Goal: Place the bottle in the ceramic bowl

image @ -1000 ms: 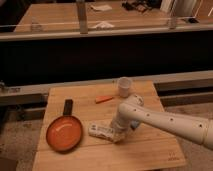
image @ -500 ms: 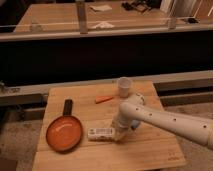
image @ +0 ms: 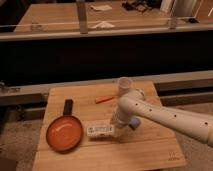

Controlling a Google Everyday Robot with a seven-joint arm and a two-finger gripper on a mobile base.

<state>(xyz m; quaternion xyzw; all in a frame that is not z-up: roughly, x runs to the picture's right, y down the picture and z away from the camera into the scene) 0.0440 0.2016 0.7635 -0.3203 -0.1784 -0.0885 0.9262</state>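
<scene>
Hanging down around the middle of the frame, the gripper [image: 119, 130] sits low over the wooden table [image: 150, 150], right at the right-hand end of the bottle [image: 99, 130]. It's clamped on the bottle. The white arm [image: 165, 117] comes in from the lower right and runs off the edge of the frame, so the rest of the robot is cut off.

A blue thing [image: 135, 123] peeks out from behind the arm, mostly hidden, and I wouldn't swear to what it is.

The bottle is held on its side just above the table: small, white, cylinder shaped, with a label I can't read. Its right end disappears behind the gripper.

Just left of it, apart from it, is the ceramic bowl [image: 62, 136], a shallow orange-red dish with a dark rim and a short black handle [image: 68, 106] pointing toward the top of the frame.

Further up there's a small orange object [image: 104, 99] lying flat, too small to name, and a translucent plastic cup [image: 123, 84] standing upright just above the arm's elbow.
</scene>
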